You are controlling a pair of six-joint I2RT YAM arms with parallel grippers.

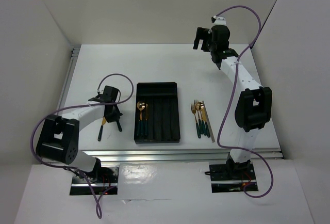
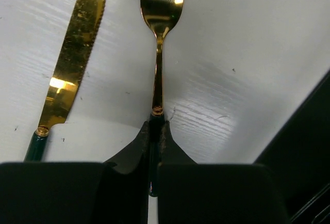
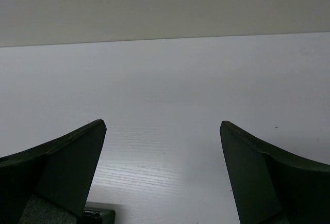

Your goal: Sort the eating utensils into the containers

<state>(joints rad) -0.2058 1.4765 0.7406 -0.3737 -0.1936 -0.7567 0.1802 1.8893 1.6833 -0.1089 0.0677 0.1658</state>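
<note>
My left gripper [image 2: 155,126] is shut on the dark green handle of a gold-headed fork [image 2: 161,7] lying on the white table. A gold knife [image 2: 72,64] with a green handle lies just left of it. From above, the left gripper [image 1: 112,113] sits left of the black divided tray [image 1: 165,92], with the knife [image 1: 102,128] beside it. A gold spoon and a gold knife lie in the tray's leftmost compartments. More forks and a spoon [image 1: 200,118] plus a thin silver piece [image 1: 211,128] lie right of the tray. My right gripper [image 1: 202,38] [image 3: 162,126] hangs open and empty, high at the back.
The tray's black wall [image 2: 304,146] stands close to the right of the held fork. White walls enclose the table on the left, back and right. A metal rail [image 1: 175,153] runs along the near edge.
</note>
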